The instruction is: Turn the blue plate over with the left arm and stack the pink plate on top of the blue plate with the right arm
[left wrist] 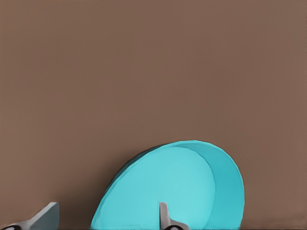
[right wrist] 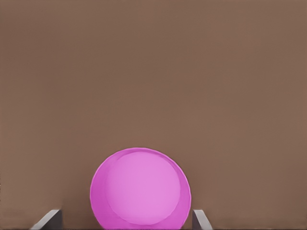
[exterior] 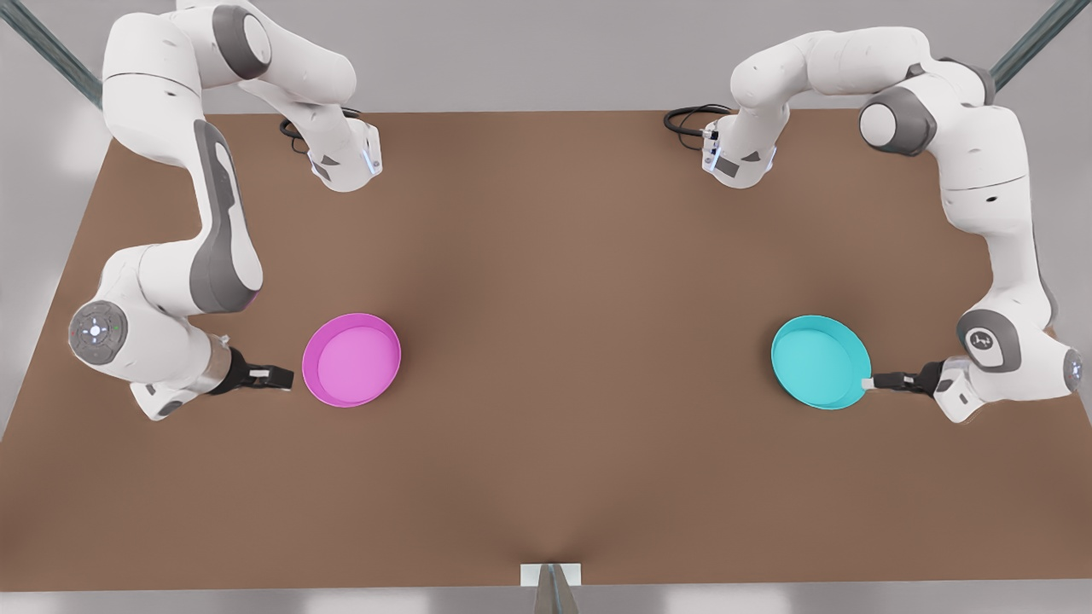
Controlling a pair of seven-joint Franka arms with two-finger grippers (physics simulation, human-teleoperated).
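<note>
Both plates sit in the near half of the brown table [exterior: 546, 477], well apart from each other, with each arm reaching in from an outer side.

At the front view's right, the left gripper [exterior: 872, 383] lies low and level, pointing inward at the blue plate [exterior: 821, 362]. Its tips touch the plate's near-right rim. In the left wrist view the blue plate [left wrist: 172, 191] stands tilted with one finger [left wrist: 164, 215] in front of its inside face, so the rim seems to run between the two fingers — spread rather than clamped, as far as I can judge. The flip turns on this: the plate lies straight ahead of the claw along its pointing axis, edge already in the gap, so pinching comes before any turning.

At the front view's left, the right gripper [exterior: 275, 376] points at the pink plate [exterior: 351, 359] from just beside it, not touching. Its fingers are spread — the right wrist view shows the pink plate [right wrist: 140, 188] flat and centred between the two tips. This arm is the nearer one to the pink plate and appears to wait.

Farther back, the arm bases stand near the table's far edge, each beside a black cable [exterior: 687, 120].
</note>
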